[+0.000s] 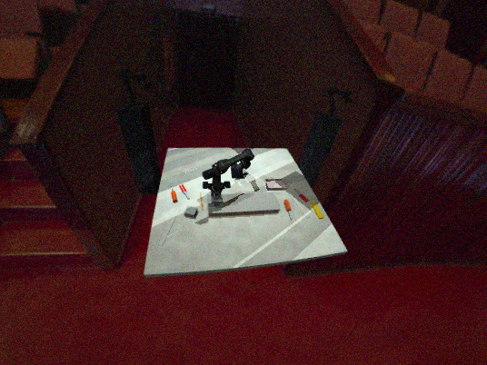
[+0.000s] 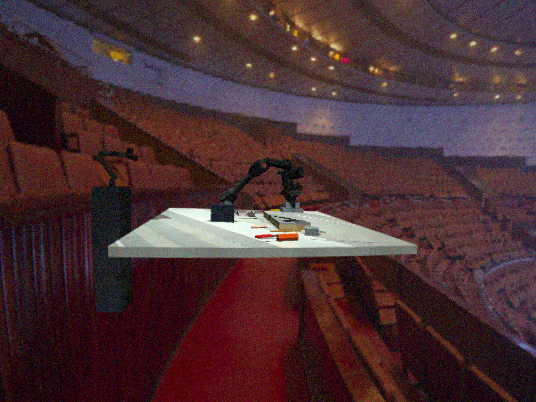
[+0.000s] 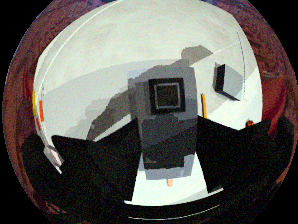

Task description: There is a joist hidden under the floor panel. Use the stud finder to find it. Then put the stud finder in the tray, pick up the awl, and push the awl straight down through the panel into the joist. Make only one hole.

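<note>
My gripper [image 1: 216, 197] [image 2: 291, 202] [image 3: 165, 117] points down and is shut on the grey stud finder [image 3: 191, 90], whose square dark screen faces the wrist camera. The stud finder hangs over the left end of the floor panel [image 1: 247, 207] in the top view and looks a little above it; contact is not clear. The joist is hidden. The tray [image 1: 274, 184] [image 3: 53, 156] is behind the panel's right end. One orange-handled tool [image 1: 287, 205] lies right of the panel, another orange-handled tool [image 1: 173, 196] [image 2: 287, 237] far left. I cannot tell which is the awl.
A grey block [image 1: 191, 212] [image 2: 312, 231] [image 3: 231, 83] and a thin yellow-orange stick [image 1: 202, 201] [image 3: 204, 106] lie left of the panel. A red-handled tool [image 1: 184, 192] is behind them. A yellow object [image 1: 317, 210] and a red object [image 1: 303, 198] lie at the right edge.
</note>
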You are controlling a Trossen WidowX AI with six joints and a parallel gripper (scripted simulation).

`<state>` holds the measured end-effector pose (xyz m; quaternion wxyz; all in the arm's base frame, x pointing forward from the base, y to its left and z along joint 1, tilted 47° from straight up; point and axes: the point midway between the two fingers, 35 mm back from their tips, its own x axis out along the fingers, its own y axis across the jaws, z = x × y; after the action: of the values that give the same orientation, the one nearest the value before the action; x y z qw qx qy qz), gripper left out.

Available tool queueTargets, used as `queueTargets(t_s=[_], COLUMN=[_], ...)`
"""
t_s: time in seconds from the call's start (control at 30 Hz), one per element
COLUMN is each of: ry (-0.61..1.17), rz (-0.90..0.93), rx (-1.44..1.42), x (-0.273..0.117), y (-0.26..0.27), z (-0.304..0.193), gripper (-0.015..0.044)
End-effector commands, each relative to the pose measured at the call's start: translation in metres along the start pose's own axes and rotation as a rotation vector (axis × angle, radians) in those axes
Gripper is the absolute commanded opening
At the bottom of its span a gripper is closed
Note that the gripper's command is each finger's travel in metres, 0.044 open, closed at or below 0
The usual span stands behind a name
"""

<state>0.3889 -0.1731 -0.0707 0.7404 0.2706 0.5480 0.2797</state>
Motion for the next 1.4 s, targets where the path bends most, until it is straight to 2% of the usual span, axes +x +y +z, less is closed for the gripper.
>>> queueTargets(t_s=[0.0, 1.37], ry=[-0.003, -0.003], rz=[0.005, 0.008], rx=[0.006, 0.006], x=[0.005, 0.051], y=[0.001, 0.002], z=[-0.001, -0.015], gripper=[0.0, 0.0])
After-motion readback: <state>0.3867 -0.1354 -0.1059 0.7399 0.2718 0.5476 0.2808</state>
